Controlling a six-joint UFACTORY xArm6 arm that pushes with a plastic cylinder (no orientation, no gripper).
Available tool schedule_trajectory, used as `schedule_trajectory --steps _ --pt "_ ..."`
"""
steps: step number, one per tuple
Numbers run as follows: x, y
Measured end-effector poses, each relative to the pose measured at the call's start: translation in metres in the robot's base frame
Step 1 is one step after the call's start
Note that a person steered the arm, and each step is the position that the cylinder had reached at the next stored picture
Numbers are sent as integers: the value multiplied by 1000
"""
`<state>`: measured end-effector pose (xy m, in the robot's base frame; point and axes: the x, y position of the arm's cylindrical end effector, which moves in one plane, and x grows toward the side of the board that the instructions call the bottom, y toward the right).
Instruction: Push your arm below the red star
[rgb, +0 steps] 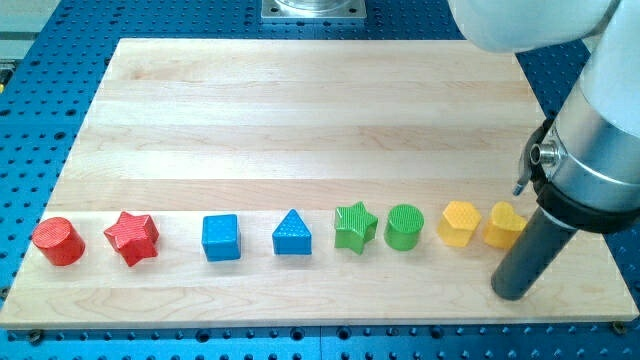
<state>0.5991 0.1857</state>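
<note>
At view's right, tool tip bare, just below yellow block, far from red star

Pale wood board, smooth and matt — ridged plastic red star — perforated blue metal table.

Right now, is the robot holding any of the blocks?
No, nothing is held. My tip is a plain rod that only pushes; it rests on the board at the view's right, just below the yellow heart, far from the red star.
</note>
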Motion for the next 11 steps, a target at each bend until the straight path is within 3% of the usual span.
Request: schedule_trajectory --steps 2,4,5,10,11 --pt "3 -36" --pt "5 -267" --pt "8 -334" --pt "19 -368" --pt "5 -383"
